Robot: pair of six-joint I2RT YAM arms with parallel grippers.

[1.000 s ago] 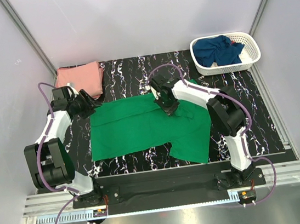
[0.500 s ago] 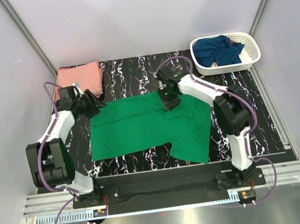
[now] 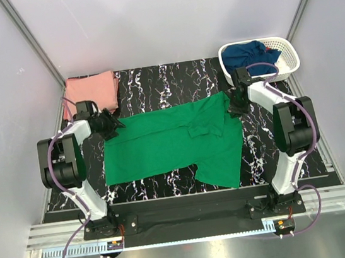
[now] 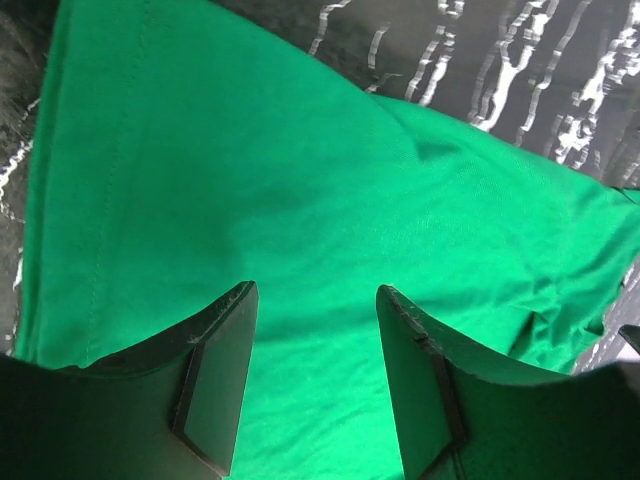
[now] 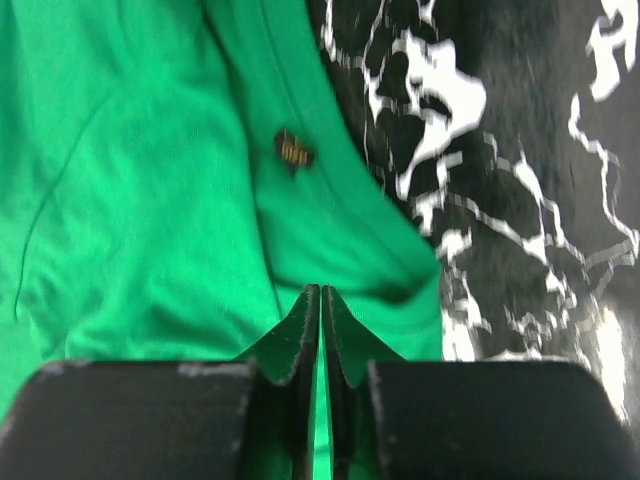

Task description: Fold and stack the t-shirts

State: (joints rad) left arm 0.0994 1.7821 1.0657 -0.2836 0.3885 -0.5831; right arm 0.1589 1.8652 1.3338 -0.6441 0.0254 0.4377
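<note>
On the desk [image 3: 147,84] the green shirt [image 3: 156,147] lies spread, being smoothed flat for folding. The left gripper [image 4: 315,295] hovers open over its hem; the right gripper [image 5: 320,292] hovers closed at its far edge. The next move needs the left closing on cloth.

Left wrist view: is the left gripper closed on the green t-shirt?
No, the left gripper stands open above the green t-shirt, with cloth showing in the gap between its fingers.
</note>
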